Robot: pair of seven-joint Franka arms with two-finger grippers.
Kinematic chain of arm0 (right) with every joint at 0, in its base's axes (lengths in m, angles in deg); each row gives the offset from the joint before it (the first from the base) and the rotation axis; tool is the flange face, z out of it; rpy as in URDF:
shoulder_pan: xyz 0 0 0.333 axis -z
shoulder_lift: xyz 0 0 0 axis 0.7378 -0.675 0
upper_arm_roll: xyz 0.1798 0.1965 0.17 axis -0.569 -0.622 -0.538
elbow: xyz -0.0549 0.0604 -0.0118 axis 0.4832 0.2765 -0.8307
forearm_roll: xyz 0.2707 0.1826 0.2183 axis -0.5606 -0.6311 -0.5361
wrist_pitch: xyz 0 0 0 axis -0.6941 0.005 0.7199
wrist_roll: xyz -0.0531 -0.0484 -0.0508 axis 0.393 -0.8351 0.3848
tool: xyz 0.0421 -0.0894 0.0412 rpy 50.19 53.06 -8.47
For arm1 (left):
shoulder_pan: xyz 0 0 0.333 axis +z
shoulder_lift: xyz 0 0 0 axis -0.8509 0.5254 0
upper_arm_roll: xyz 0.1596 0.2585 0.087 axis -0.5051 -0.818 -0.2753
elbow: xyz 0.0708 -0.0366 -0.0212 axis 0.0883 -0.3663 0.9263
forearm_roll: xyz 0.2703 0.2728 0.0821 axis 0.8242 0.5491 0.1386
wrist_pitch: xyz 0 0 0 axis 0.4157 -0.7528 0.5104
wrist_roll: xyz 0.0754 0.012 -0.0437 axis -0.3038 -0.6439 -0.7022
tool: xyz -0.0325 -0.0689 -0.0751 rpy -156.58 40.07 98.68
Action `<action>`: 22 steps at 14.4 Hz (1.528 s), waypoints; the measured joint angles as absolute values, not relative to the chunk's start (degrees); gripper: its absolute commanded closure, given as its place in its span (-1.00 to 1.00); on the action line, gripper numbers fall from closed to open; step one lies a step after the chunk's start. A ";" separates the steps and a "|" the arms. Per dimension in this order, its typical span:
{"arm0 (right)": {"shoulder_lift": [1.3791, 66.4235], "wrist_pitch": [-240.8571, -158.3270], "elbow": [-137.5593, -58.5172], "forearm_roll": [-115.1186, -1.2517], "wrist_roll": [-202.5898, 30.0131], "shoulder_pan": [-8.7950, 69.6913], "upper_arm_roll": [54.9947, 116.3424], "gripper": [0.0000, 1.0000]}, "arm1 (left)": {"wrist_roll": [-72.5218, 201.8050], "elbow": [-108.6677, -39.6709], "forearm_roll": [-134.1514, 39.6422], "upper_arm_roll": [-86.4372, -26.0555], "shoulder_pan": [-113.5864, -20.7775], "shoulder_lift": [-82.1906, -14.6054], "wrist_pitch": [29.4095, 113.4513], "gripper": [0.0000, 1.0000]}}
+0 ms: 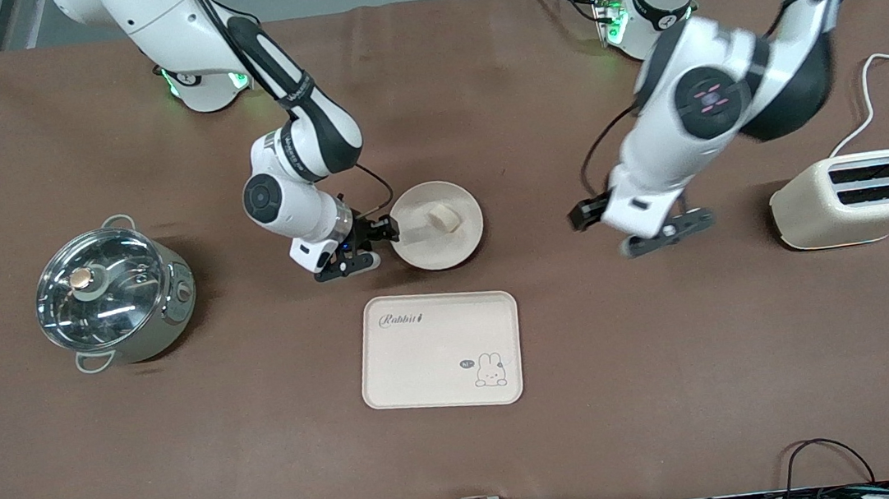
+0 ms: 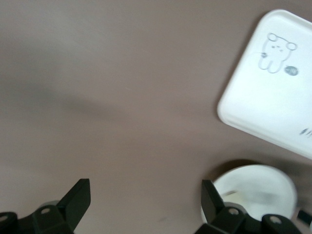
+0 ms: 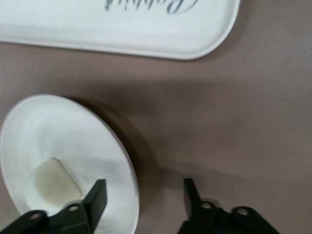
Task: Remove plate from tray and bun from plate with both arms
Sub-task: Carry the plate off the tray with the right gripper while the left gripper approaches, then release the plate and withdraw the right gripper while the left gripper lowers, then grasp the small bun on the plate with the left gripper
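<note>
The round cream plate (image 1: 472, 226) sits mid-table, farther from the front camera than the tray. The small pale bun (image 1: 444, 218) lies on it. My right gripper (image 1: 379, 244) is low at the plate's edge toward the right arm's end. It is open, with one finger over the plate and one outside the rim. The right wrist view shows the plate (image 3: 73, 136), the bun (image 3: 48, 180) and the gripper (image 3: 145, 197) straddling the rim. My left gripper (image 1: 641, 237) is open and empty over bare table between the plate and the toaster, also in its own view (image 2: 145, 197), where the plate (image 2: 258, 187) shows beside one finger.
A rectangular cream tray (image 1: 423, 359) with a rabbit drawing lies nearer the front camera than the plate, also in the wrist views (image 2: 273, 87) (image 3: 122, 29). A lidded steel pot (image 1: 110, 293) stands toward the right arm's end. A cream toaster (image 1: 856, 198) stands toward the left arm's end.
</note>
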State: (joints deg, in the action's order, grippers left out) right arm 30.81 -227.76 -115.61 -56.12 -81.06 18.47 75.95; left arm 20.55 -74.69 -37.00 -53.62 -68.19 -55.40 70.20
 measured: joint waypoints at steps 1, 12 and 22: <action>31.74 -224.86 -114.06 -56.11 -81.31 19.97 76.56 -1.00 | 16.16 -74.67 -36.67 -53.60 -70.16 -53.14 73.23 -1.00; 49.36 -182.19 -92.46 -26.05 -94.82 43.39 85.70 -1.00 | -17.70 -69.55 -29.31 -53.72 -86.62 -34.84 86.16 -0.88; 59.62 -170.54 -82.68 -19.33 -99.30 49.73 86.07 -1.00 | -22.51 -69.11 -28.53 -53.85 -89.21 -30.95 89.35 0.20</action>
State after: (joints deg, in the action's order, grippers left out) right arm 59.62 -170.54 -82.68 -19.33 -99.30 49.73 86.07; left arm -22.51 -69.11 -28.53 -53.85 -89.21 -30.95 89.35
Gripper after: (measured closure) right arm 0.000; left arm 0.449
